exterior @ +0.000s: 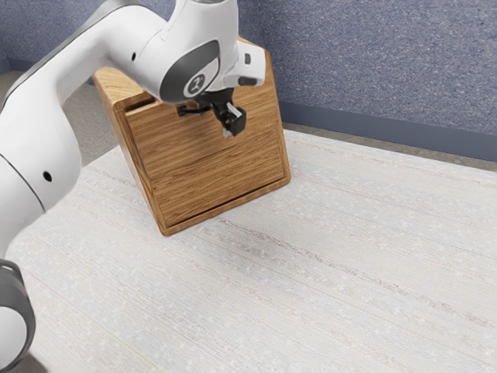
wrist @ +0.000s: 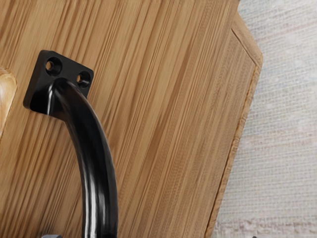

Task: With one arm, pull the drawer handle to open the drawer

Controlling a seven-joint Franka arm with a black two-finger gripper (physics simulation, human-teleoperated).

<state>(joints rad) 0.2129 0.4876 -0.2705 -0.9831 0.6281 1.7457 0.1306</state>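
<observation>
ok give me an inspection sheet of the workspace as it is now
surface: pale streaked table
job's things: wooden cabinet stands on the table; black curved handle on the front of its drawer, mount plate with two holes
clutter: nothing seen
grippers: gripper at the handle, close to the drawer's front; open or shut cannot be told
cables: nothing seen
surroundings: blue-grey wall with dark baseboard behind the table
</observation>
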